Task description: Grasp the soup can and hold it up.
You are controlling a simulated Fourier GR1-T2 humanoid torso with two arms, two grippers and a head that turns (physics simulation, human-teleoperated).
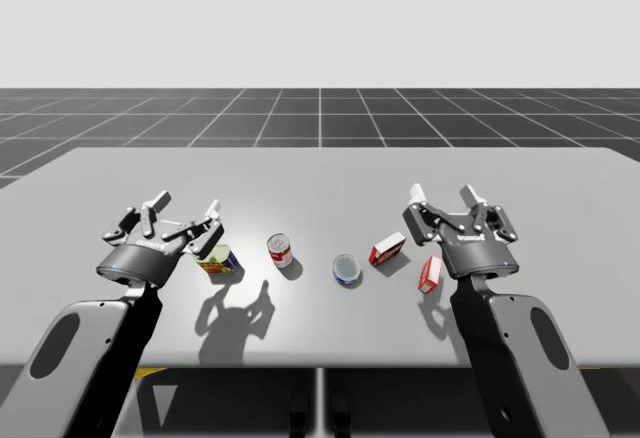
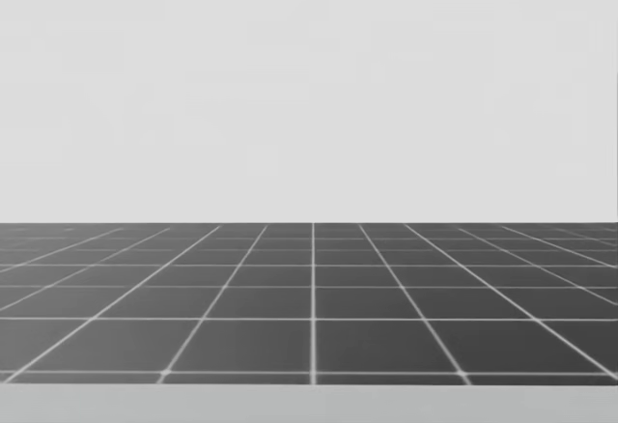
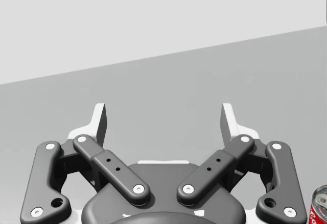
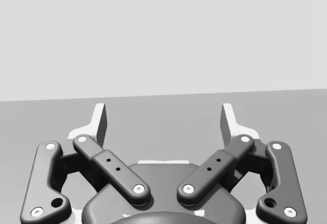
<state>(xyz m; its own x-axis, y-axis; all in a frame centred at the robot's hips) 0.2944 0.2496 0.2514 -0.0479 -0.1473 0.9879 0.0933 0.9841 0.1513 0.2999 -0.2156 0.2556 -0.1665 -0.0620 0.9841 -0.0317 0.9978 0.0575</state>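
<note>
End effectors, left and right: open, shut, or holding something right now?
Left end effector: open, holding nothing.
Right end effector: open, holding nothing.

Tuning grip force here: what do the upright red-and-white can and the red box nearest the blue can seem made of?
The red-and-white can: likely metal, its top a pale silvery disc, wrapped in a matte printed label. The red box: probably cardboard, flat matte faces with crisp edges. Both are renders, so uncertain.
</note>
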